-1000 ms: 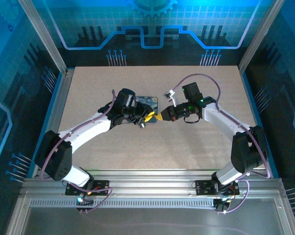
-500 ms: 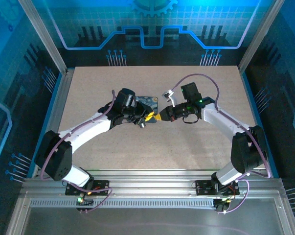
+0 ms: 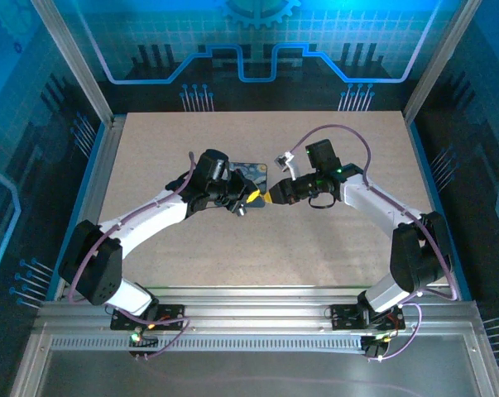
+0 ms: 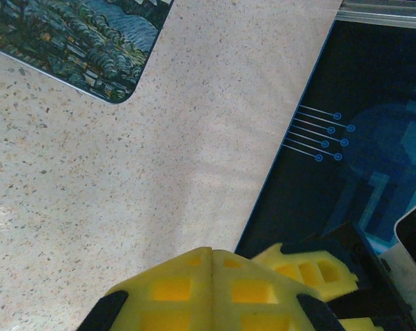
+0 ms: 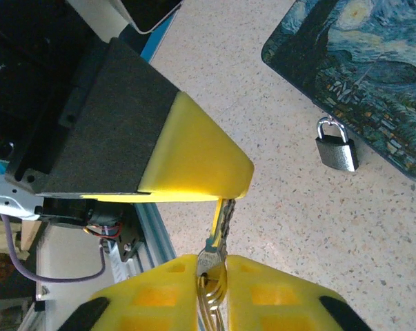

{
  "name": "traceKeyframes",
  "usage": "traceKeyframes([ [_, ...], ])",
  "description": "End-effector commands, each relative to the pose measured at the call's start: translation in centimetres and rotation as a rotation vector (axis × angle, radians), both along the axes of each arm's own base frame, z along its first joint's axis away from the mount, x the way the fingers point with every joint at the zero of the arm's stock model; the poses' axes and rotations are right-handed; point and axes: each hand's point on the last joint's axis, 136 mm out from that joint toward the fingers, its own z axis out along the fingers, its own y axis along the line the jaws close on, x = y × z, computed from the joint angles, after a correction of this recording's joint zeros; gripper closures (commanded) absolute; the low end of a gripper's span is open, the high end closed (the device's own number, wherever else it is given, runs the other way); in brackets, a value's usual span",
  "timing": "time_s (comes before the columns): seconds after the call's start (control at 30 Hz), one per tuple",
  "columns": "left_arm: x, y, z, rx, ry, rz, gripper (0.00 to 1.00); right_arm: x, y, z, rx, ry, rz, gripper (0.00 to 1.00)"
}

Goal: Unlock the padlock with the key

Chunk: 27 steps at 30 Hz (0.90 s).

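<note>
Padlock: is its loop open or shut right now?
Shut. Both legs of the silver loop enter the padlock body; it lies on the table beside the painted box.

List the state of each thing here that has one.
Thin silver key: off the table, head loose between the right gripper's fingers, tip at the left gripper's yellow fingertip.
Right gripper: opening.
Left gripper: shut.
Small metal padlock with silver loop: loop closed, lying beside the dark blue swirl-painted box.

No legible lettering on the padlock point(image 5: 336, 153), none on the swirl-painted box point(image 5: 352, 76)
</note>
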Motion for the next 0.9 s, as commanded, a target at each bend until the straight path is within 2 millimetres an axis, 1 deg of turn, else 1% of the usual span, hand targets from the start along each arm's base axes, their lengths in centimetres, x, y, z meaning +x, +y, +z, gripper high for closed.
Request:
traceKeyframes([
  [0.0, 0.0, 0.0, 0.5, -0.012, -0.022, -0.009, 1.00, 0.8, -0.2, 0.7, 0.030, 0.011, -0.041, 0.70],
  [0.03, 0.1, 0.3, 0.4, -0.001, -0.026, 0.000, 1.00, 1.1, -0.5, 0.9, 0.044, 0.036, -0.069, 0.66],
  [0.1, 0.4, 0.9, 0.4, 0.023, -0.044, 0.019, 1.00, 1.4, -1.0, 1.1, 0.098, 0.117, -0.126, 0.62],
  [0.27, 1.5, 1.5, 1.0, 0.092, -0.125, 0.026, 1.00, 1.4, -1.3, -0.1, 0.117, 0.312, -0.280, 0.61],
  [0.33, 1.9, 1.6, 1.1, 0.107, -0.147, 0.029, 1.00, 1.1, -1.1, 0.5, 0.143, 0.292, -0.289, 0.61],
  [0.43, 2.4, 1.4, 1.2, 0.109, -0.173, 0.022, 1.00, 0.5, -1.0, 1.2, 0.133, 0.236, -0.276, 0.59],
  [0.47, 2.6, 1.2, 1.3, 0.106, -0.186, 0.016, 1.00, 0.3, -1.0, 1.1, 0.128, 0.237, -0.270, 0.59],
  [0.53, 3.0, 0.7, 2.0, 0.086, -0.251, -0.009, 1.00, 0.3, -0.9, 0.9, 0.129, 0.258, -0.262, 0.59],
  [0.6, 3.2, 0.4, 2.4, 0.081, -0.307, -0.033, 1.00, 0.3, -0.6, 1.0, 0.147, 0.270, -0.253, 0.59],
  [0.63, 3.5, 0.2, 3.0, 0.076, -0.354, -0.050, 1.00, 0.3, -0.4, 1.1, 0.158, 0.267, -0.251, 0.59],
  [0.7, 3.6, -0.1, 3.2, 0.072, -0.389, -0.083, 1.00, 0.5, -0.2, 1.5, 0.177, 0.254, -0.247, 0.59],
  [0.87, 3.5, -0.7, 3.2, 0.037, -0.405, -0.141, 1.00, 0.9, -0.3, 1.9, 0.143, 0.172, -0.221, 0.59],
])
